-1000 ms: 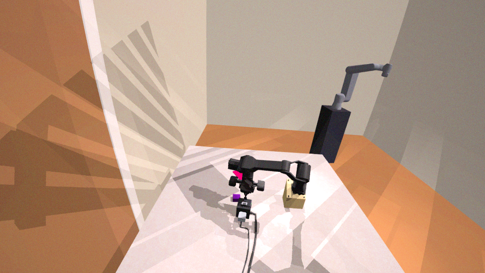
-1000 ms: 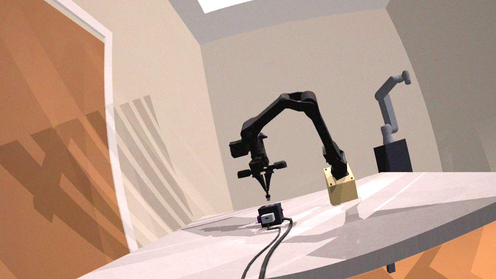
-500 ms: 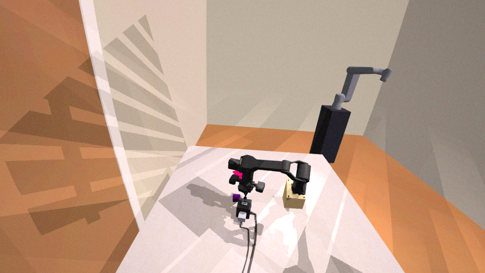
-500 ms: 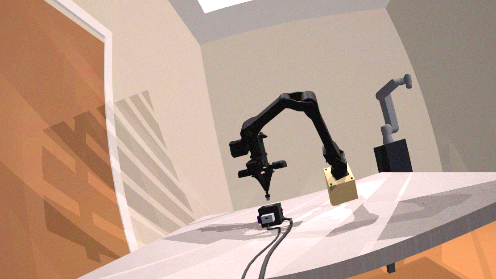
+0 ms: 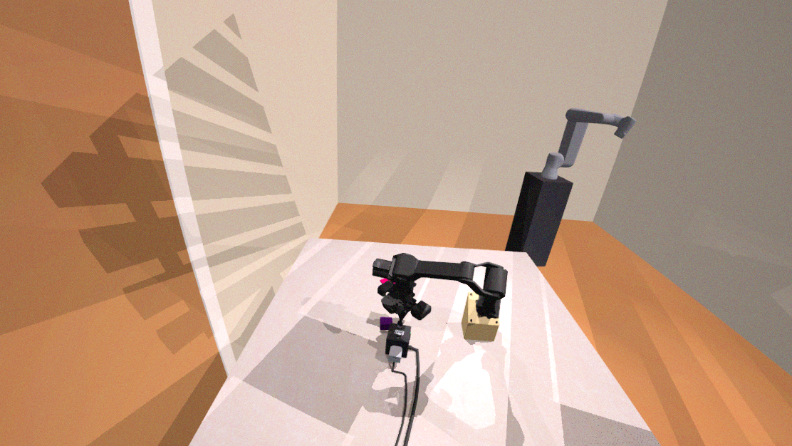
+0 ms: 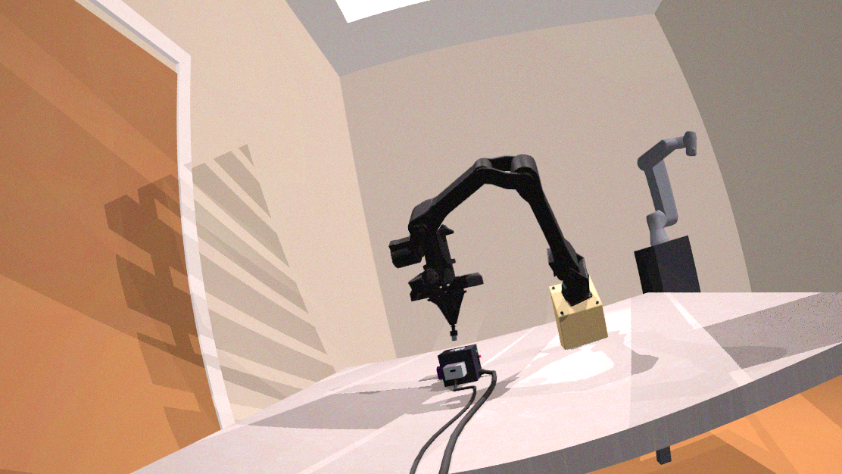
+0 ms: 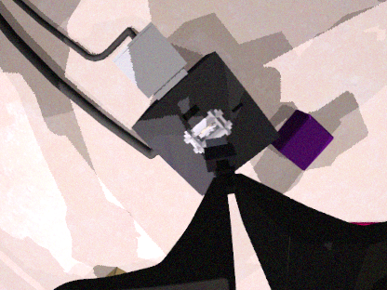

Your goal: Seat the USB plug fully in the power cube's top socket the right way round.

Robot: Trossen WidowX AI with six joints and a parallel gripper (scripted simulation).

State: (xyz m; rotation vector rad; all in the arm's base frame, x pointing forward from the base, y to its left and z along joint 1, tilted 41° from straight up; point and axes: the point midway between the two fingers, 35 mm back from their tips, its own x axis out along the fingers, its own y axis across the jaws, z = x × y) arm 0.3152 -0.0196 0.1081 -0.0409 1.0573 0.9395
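My gripper (image 5: pixel 399 319) (image 6: pixel 453 325) (image 7: pixel 227 183) points down and is shut on the USB plug (image 6: pixel 453 335) (image 7: pixel 220 151), a small black body with a grey metal end. The plug hangs upright above the black power cube (image 5: pixel 391 338) (image 6: pixel 472 367) (image 7: pixel 253 127); the exterior view shows a gap between them. The socket (image 5: pixel 399 333) (image 7: pixel 206 130) is a bright metal outline on the cube's top, with nothing in it. In the wrist view the cube sits turned at a slant to the fingers. The plug's inner tongue side is hidden.
A grey adapter (image 5: pixel 394 354) (image 6: pixel 453 371) (image 7: pixel 155 60) sticks out of the cube's side, with dark cables (image 5: pixel 417 382) (image 6: pixel 465 421) (image 7: pixel 60 85) running off. A purple block (image 5: pixel 385 323) (image 7: pixel 309 141) is beside the cube. A magenta thing (image 5: pixel 384 281) lies behind. My arm stands on a yellow block (image 5: pixel 481 331) (image 6: pixel 583 331).
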